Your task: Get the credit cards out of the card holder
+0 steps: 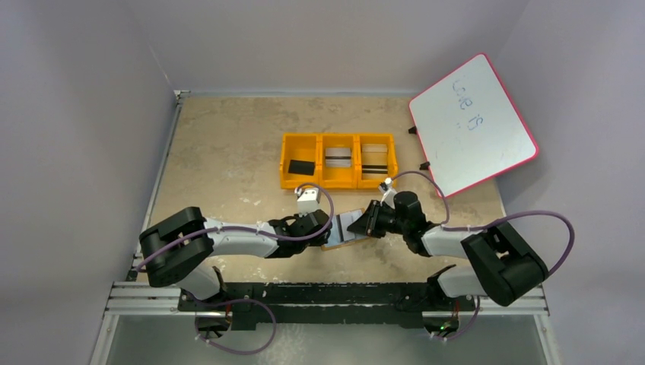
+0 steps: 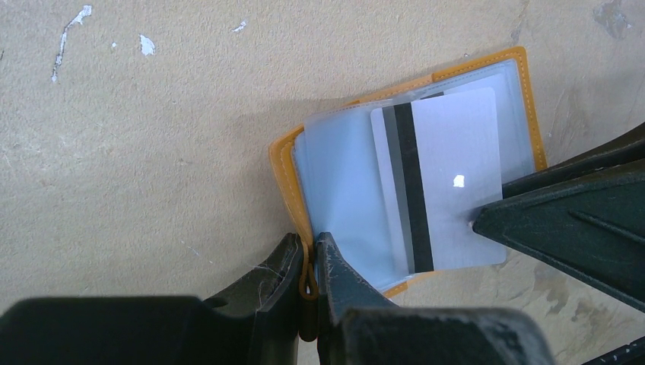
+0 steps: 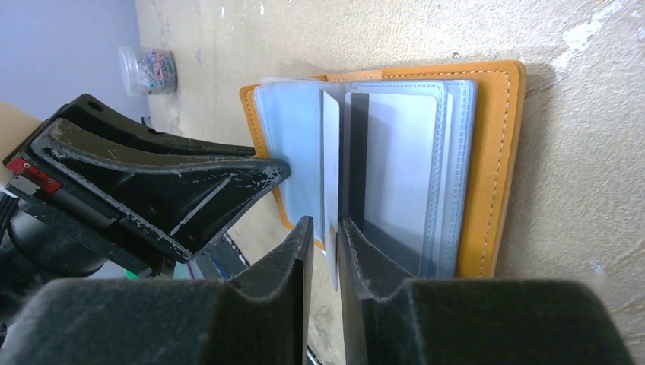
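Observation:
The tan card holder (image 1: 340,236) lies open on the table between my two grippers, its pale blue-grey clear pockets facing up (image 2: 335,190). My left gripper (image 2: 308,258) is shut on the holder's near edge and pins it. A silvery credit card (image 2: 456,152) with a black stripe sticks partly out of the pockets. My right gripper (image 3: 325,236) has this card (image 3: 329,152) edge-on between its narrow jaws, and one of its fingertips (image 2: 487,224) rests on the card's face. Another striped card (image 3: 403,167) sits inside a clear pocket of the holder (image 3: 502,152).
An orange three-compartment tray (image 1: 338,139) stands behind the holder, with a black block (image 1: 301,166) on the left and cards in the other two compartments. A tilted whiteboard (image 1: 471,125) is at the back right. A jar of paper clips (image 3: 148,68) shows far off.

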Robot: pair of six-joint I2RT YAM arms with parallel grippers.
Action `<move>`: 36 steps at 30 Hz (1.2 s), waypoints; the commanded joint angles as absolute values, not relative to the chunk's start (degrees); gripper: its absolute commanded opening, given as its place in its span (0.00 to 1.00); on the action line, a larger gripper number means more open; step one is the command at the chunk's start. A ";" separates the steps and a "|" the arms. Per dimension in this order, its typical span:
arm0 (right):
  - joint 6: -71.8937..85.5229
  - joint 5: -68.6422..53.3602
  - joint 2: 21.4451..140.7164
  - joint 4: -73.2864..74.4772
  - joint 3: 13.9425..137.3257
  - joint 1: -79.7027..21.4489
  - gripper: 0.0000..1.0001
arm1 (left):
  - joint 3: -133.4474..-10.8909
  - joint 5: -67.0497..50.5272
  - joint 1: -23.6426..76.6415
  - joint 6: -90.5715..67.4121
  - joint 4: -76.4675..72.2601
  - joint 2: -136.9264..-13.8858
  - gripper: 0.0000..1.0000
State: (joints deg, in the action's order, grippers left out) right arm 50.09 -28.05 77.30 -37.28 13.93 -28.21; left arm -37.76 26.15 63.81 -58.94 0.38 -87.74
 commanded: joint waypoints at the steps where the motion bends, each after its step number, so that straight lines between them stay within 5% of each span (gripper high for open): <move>1: 50.20 -28.77 78.26 -40.37 15.19 -28.16 0.20 | -38.94 25.84 63.78 -57.39 2.68 -87.64 0.00; 12: 47.65 -26.52 77.50 -36.09 16.92 -28.13 0.00 | -38.44 27.74 63.81 -58.04 4.25 -86.16 0.00; 24: 38.96 -18.32 62.77 -18.32 20.94 -28.17 0.00 | -37.72 30.36 63.81 -59.31 5.63 -84.53 0.00; 31: 29.27 -11.72 54.48 -14.33 24.53 -28.16 0.00 | -36.06 31.02 63.79 -59.63 3.80 -80.64 0.30; 36: 11.66 -9.61 52.81 -16.35 28.63 -28.14 0.00 | -37.02 31.93 63.81 -59.32 5.07 -78.35 0.40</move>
State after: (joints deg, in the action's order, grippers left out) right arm 27.51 -13.41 54.26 -14.98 23.79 -28.21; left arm -36.42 29.36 63.81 -59.42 4.67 -81.45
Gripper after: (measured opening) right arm 0.007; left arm 0.376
